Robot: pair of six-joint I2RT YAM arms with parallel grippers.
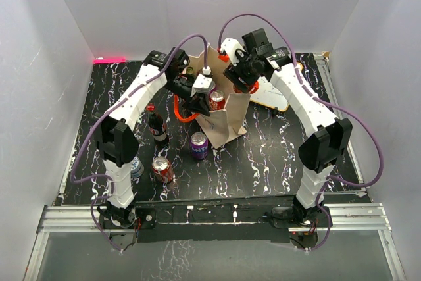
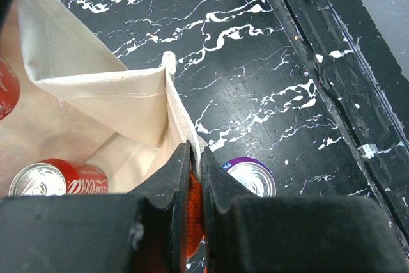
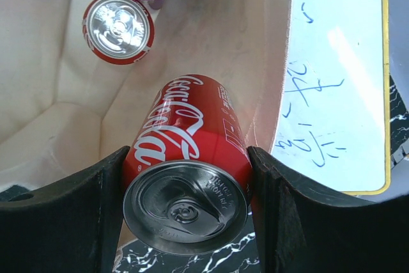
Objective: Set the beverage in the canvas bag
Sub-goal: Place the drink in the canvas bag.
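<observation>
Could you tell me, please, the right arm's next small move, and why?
Probably lower the right claw slightly into the canvas bag before releasing. It grips the red cola can over the bag's open mouth, the left claw is pinched shut on the rim holding it open, and the other red can inside sits to one side, so the spot below looks free.
</observation>
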